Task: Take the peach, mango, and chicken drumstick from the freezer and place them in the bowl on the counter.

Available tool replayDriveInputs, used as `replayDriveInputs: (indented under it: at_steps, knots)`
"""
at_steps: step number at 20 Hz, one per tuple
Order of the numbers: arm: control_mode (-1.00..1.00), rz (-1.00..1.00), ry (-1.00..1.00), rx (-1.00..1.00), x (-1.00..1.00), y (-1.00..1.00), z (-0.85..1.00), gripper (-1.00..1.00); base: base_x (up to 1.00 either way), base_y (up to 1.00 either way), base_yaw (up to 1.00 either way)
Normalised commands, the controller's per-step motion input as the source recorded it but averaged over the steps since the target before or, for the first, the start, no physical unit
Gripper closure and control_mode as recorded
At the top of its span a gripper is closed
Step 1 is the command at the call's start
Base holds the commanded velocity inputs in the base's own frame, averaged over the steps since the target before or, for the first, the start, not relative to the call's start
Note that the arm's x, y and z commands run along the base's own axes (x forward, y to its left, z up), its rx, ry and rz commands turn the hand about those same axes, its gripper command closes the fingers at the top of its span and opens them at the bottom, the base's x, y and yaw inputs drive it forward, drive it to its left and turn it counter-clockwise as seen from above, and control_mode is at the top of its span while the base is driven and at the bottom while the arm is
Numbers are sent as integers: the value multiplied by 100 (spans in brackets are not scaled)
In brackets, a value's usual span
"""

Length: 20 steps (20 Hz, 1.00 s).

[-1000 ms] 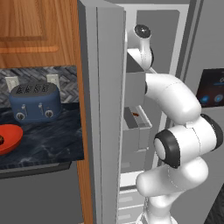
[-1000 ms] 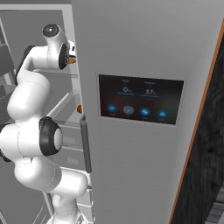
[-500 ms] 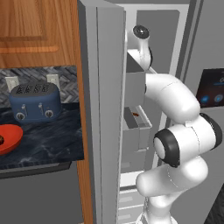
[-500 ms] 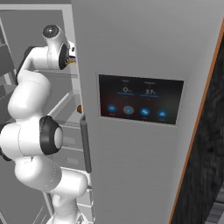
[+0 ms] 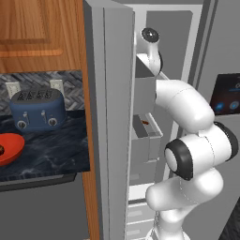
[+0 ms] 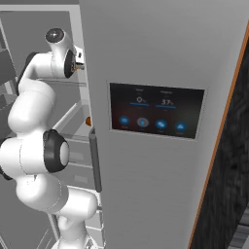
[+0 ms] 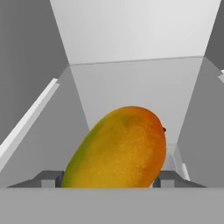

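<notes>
as seen along the hand: mango (image 7: 118, 148) between end effector (image 7: 105, 179) fingertips | grip: cannot tell

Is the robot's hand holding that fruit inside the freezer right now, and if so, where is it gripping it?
It cannot be told. In the hand view the mango sits between the gripper fingertips, one at each side of its lower body, but contact is not visible.

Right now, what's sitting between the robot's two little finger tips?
The mango, seen in the hand view. It lies on the white freezer floor with one dark fingertip on each side of it.
</notes>
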Motion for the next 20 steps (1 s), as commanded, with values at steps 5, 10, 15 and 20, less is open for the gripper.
replayDriveInputs:
  at_steps: [5,10,15,20]
  knots:
    - [-100,0,-12,0,-7,-2,8,100,0,0,0]
    - [-100,0,-5,0,-78,-35,5,100,0,0,0]
    - [-100,0,0,0,-100,-41,3,100,0,0,0]
    - [-100,0,0,0,-100,-1,10,100,0,0,0]
